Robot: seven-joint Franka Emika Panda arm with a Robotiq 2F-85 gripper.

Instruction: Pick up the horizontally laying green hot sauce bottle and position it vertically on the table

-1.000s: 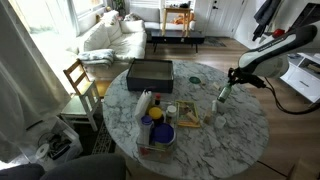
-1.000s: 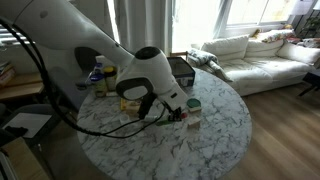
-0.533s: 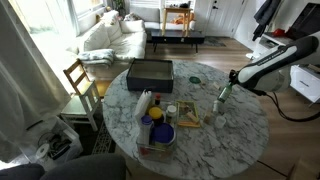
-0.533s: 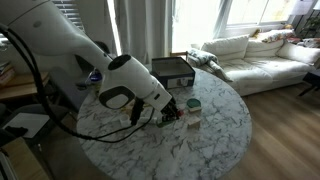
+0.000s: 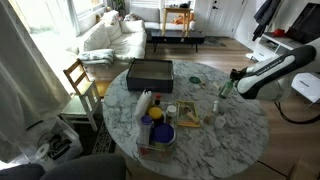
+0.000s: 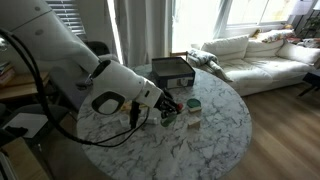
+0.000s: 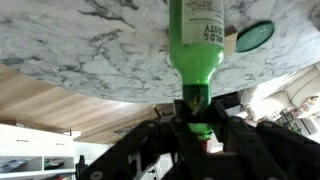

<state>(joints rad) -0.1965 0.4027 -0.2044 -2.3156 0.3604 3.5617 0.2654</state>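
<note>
The green hot sauce bottle [image 5: 222,97] is held tilted above the marble table [image 5: 235,135], right of the middle. My gripper [image 5: 230,86] reaches in from the right and sits at the bottle's neck. In the wrist view the bottle [image 7: 205,40] runs from the top edge down between my fingers, and the gripper [image 7: 198,108] looks closed on its narrow neck. In an exterior view my gripper [image 6: 168,110] and arm hide most of the bottle. The table also shows in that exterior view [image 6: 195,150].
A black box [image 5: 150,72] sits at the table's far side. Several jars, bottles and a blue bowl [image 5: 156,122] crowd the left half. A flat green lid [image 5: 196,79] lies near the bottle, also in the wrist view [image 7: 255,36]. A wooden chair [image 5: 80,80] stands at the left.
My arm's elbow has swung outward and lower. The gripper and bottle have stayed at nearly the same spot, with the bottle still tilted.
</note>
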